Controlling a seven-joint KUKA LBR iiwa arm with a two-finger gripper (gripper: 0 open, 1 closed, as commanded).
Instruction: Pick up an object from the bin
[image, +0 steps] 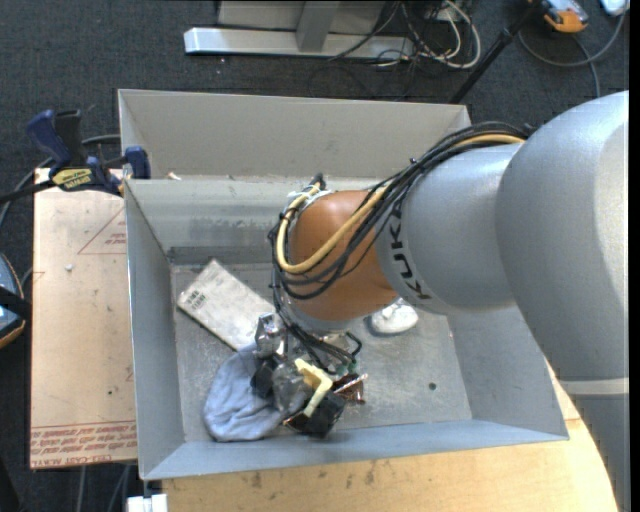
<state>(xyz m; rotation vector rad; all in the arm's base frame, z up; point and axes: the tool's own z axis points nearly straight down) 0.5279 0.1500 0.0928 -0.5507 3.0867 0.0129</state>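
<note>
Crumpled grey-blue cloth (232, 402) lies heaped at the front left of the grey metal bin (150, 300). The gripper (305, 390) stands low over the cloth's right edge, amid dark clutter; whether it is open or closed, or has hold of anything, cannot be told. A small brown piece (352, 388) sits just to its right. Farther back lie a flat pale box (222, 300) and a white lump (395, 320), the latter partly hidden under the arm's orange cover (335, 250).
</note>
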